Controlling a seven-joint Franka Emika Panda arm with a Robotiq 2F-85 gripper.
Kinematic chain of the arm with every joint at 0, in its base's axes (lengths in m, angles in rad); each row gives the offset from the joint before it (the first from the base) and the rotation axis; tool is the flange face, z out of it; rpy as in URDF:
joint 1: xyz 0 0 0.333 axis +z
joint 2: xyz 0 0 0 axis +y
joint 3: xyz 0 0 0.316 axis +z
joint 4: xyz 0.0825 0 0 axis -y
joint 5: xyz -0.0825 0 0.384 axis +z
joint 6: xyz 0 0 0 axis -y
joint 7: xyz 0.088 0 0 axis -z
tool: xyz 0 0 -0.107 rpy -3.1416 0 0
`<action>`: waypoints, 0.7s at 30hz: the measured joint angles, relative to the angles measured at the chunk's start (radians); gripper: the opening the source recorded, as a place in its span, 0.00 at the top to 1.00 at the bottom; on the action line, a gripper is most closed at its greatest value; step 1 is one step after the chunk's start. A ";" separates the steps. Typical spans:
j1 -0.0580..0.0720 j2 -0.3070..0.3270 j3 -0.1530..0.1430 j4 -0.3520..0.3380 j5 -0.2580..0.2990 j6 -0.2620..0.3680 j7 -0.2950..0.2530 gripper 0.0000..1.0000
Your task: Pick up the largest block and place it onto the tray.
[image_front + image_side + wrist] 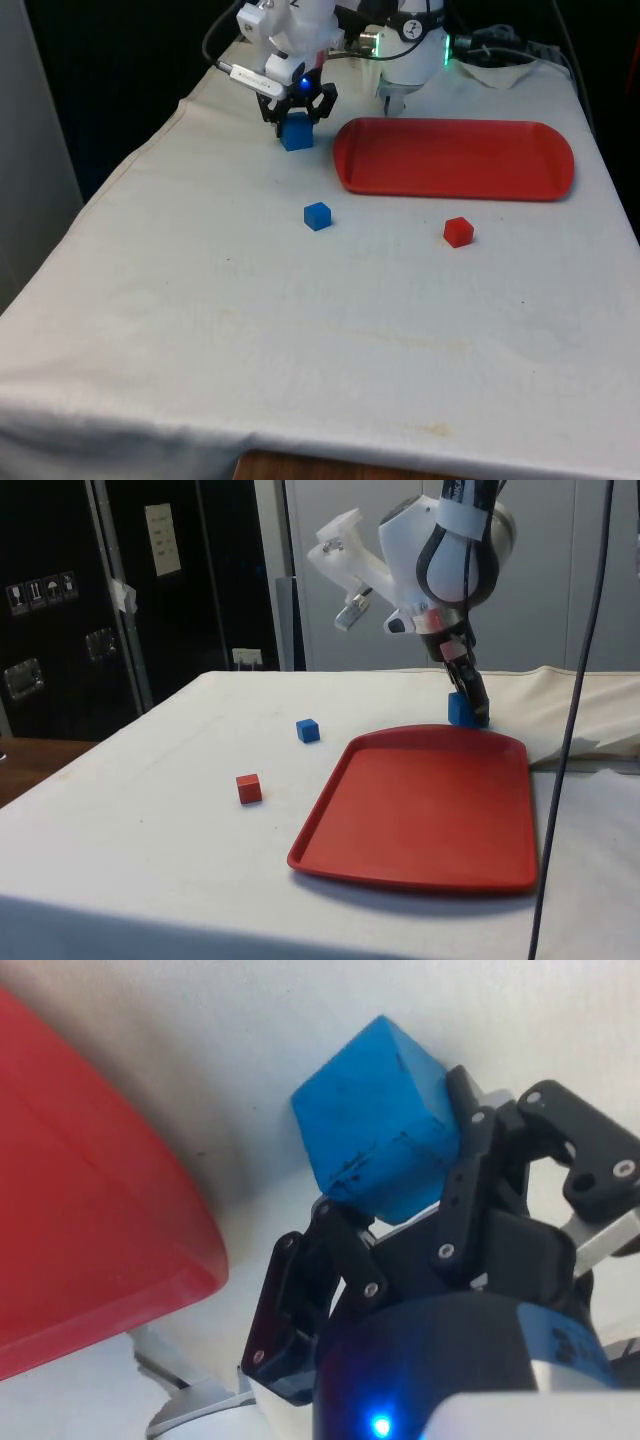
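Black two-finger gripper (297, 108) sits low over the white tablecloth (300, 330) at the far end, just off the front view's left end of the flat red plastic tray (455, 158). Fingers closed against opposite faces of the large blue cube-shaped block (297, 132); in the wrist view the block (378, 1120) is wedged between the two black fingertips (465, 1110), tilted relative to them. Whether the block's underside touches the cloth or hangs just clear of it cannot be told.

Side view: gripper (468, 702) angled downward, the block (462, 709) at its tip, right behind the tray's far rim (440, 732). Block is outside the tray, not on it.

Tray bed bare, long axis running across the table in the front view. In the wrist view the tray's rounded red corner (100, 1230) lies close beside the block.

Two more pieces on the cloth, both nearer the camera than the tray in the front view: a small blue cube (317, 216) below the tray's left end, and a small red cube (458, 232) below its middle. The two are well apart from each other and from the gripper. Side view shows the same pair, small blue cube (308, 730) and small red cube (249, 788), lying left of the tray.
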 measured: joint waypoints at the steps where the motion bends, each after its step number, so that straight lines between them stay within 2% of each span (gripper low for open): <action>1: 0.000 0.000 0.000 0.000 0.000 0.000 0.000 0.98; 10: 0.000 -0.004 0.000 0.001 0.000 0.000 0.000 0.98; 21: 0.006 -0.077 -0.001 0.006 -0.011 -0.058 0.018 0.98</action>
